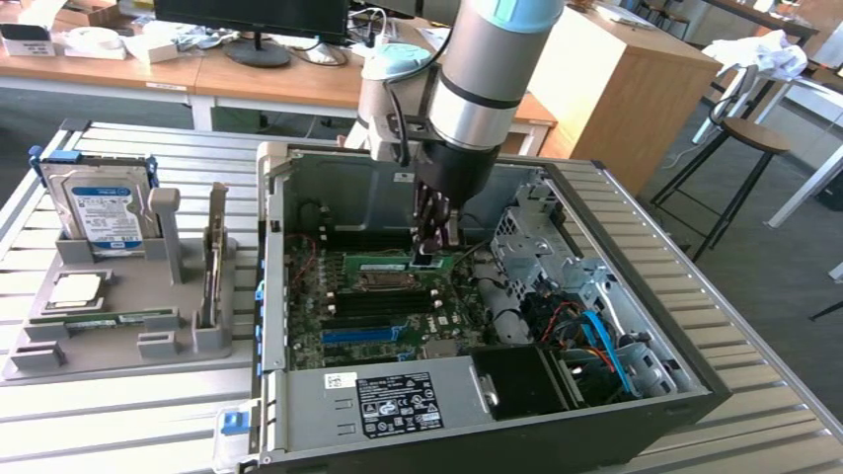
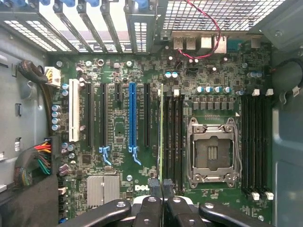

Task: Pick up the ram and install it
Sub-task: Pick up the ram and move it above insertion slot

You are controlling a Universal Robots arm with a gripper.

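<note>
We locate the case (image 1: 330,183) on the worktop (image 1: 132,425), with the holder (image 1: 118,326) carrying the hard drive (image 1: 103,207) on the exterior view's left of it. Inside, the ram (image 2: 161,132) stands in the claw (image 2: 161,185) over the motherboard (image 2: 156,66), beside the processor socket (image 2: 212,151).

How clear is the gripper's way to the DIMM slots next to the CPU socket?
Probably yes: the gripper, shut on the ram, sits directly over those DIMM slots, and no cable crosses them.

Long, thin green ram (image 1: 389,263) with a pale sticker, standing level on its long edge inside the open computer case (image 1: 688,296). Set over the black memory slots (image 2: 174,137) beside the processor socket (image 2: 213,151), pinched at one end by the gripper (image 2: 161,187).
</note>
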